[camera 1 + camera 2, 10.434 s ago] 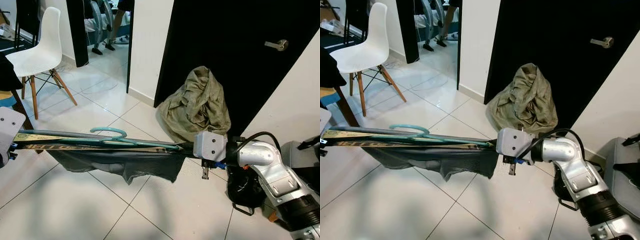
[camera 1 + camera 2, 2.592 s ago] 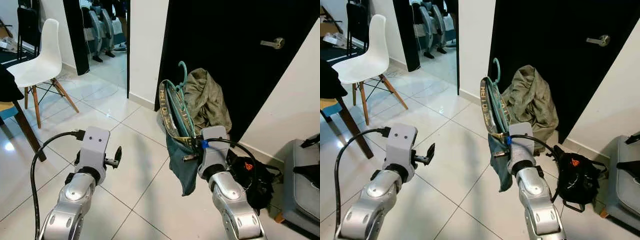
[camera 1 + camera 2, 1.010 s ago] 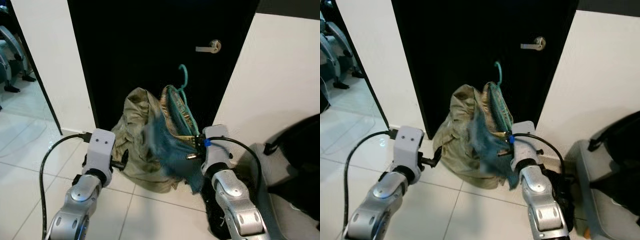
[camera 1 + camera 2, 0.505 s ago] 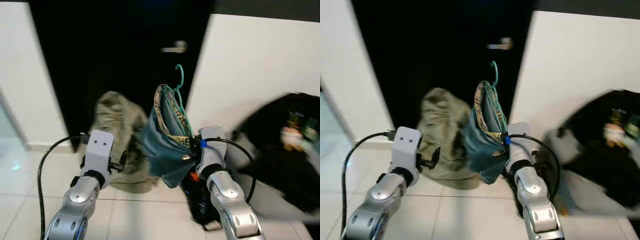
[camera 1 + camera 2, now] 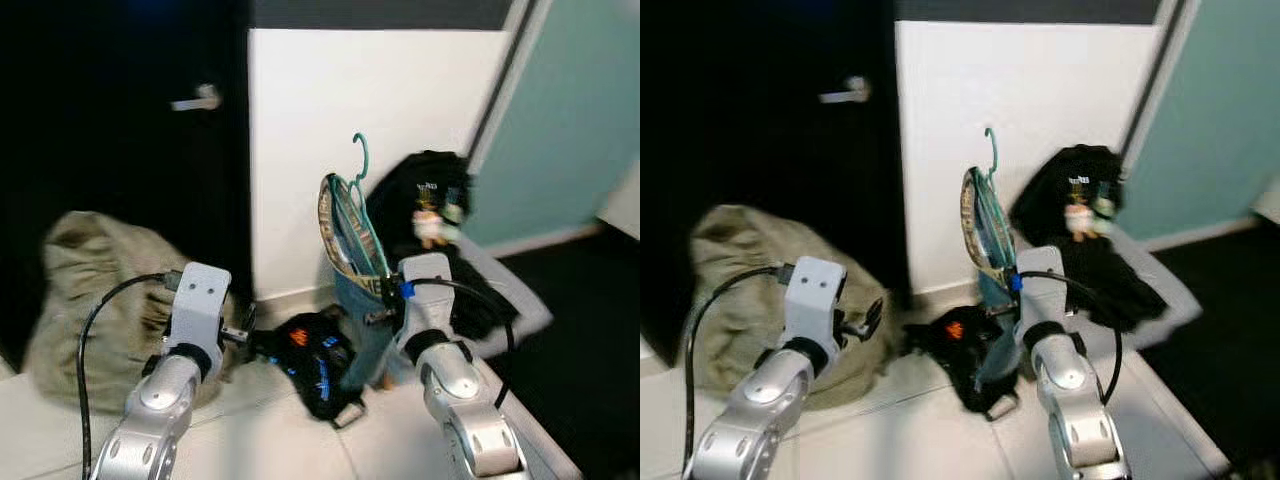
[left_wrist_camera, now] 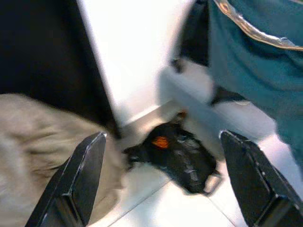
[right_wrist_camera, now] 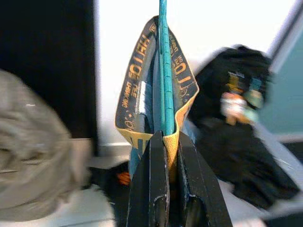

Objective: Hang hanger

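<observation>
Up close, the right gripper [image 7: 166, 142] has its two black fingers pressed tight together on the bottom of the hanger [image 5: 356, 190], so it is pinched hard and held up in front of the robot. The hanger is thin and blue-green, standing nearly straight up, with its curly hook at the very top. A pair of teal shorts [image 5: 352, 262] is hung on it, and the waistband has a tan strip with gold letters that loops around the hanger. The rest of the cloth droops down beside the silver right arm. The left gripper [image 6: 161, 179] is held out low on the other side with its fingers spread wide apart, and it has nothing in them. On the floor between the arms lies a small black bag [image 5: 308, 362] with an orange spot. To the left sits a big lumpy olive bundle [image 5: 85, 285] against a black door [image 5: 120, 160] with a silver handle [image 5: 196, 101]. Behind the hanger is a white wall [image 5: 390, 90], a dark backpack [image 5: 425, 205] resting on a grey padded bench, and a teal panel [image 5: 580, 120] on the right. Half a second ago the door was right behind the hanger; now the whole picture has slid over, so the camera turned to the right. The hanger is still pinched the same way.
</observation>
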Robot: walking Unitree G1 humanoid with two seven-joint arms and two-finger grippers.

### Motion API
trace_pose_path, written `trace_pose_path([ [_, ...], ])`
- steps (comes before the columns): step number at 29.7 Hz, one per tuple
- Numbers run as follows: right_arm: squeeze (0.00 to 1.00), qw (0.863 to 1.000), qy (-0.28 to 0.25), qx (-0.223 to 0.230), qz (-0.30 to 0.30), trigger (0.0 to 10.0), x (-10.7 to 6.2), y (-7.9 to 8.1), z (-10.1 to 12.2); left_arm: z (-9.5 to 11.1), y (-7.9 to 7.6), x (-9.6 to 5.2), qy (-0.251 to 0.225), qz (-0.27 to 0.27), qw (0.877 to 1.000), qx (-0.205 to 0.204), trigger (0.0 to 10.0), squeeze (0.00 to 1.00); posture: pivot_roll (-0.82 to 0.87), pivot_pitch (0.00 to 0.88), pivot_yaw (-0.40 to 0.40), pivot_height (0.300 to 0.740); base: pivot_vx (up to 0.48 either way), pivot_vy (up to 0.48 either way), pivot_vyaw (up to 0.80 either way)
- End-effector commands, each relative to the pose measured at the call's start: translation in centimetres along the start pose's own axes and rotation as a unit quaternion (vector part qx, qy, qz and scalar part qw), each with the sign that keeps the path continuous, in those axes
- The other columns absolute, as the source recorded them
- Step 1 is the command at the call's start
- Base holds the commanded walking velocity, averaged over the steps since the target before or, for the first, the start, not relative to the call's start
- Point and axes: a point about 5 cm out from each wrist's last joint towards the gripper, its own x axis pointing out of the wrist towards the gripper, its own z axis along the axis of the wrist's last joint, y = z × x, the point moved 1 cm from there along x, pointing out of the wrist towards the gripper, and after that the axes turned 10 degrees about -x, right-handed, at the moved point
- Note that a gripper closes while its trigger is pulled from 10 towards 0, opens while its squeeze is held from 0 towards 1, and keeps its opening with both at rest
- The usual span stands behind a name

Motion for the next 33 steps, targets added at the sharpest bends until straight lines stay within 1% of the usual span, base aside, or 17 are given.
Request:
trace_pose_path([
  [1,0.00,1.000,0.000,0.005,0.000,10.0,-0.18,-0.01,-0.09,-0.68,-0.05,-0.10,0.016,0.003,1.000,-0.001,10.0,0.00,-0.05,0.198,-0.071,0.740,0.000,0.000,-0.80],
  [5,0.00,1.000,0.000,0.005,0.001,10.0,-0.17,0.03,-0.08,-0.71,0.01,-0.07,0.017,0.005,1.000,-0.006,10.0,0.00,-0.05,0.196,-0.071,0.740,0.000,0.000,-0.80],
  [14,0.00,1.000,0.000,-0.001,0.002,10.0,-0.10,0.05,-0.10,-0.71,0.10,-0.07,0.015,0.011,1.000,-0.018,10.0,0.00,-0.05,0.185,-0.072,0.740,0.000,0.000,0.00],
  [23,0.00,1.000,0.000,-0.005,0.002,10.0,-0.04,0.02,-0.16,-0.70,0.13,-0.13,0.015,0.009,1.000,-0.020,10.0,0.00,-0.05,0.181,-0.073,0.740,-0.333,0.000,0.00],
  [33,0.00,1.000,0.001,-0.004,0.002,10.0,-0.03,0.00,-0.14,-0.70,0.19,-0.18,0.015,0.009,1.000,-0.021,10.0,0.00,-0.05,0.184,-0.075,0.740,-0.440,0.000,0.00],
])
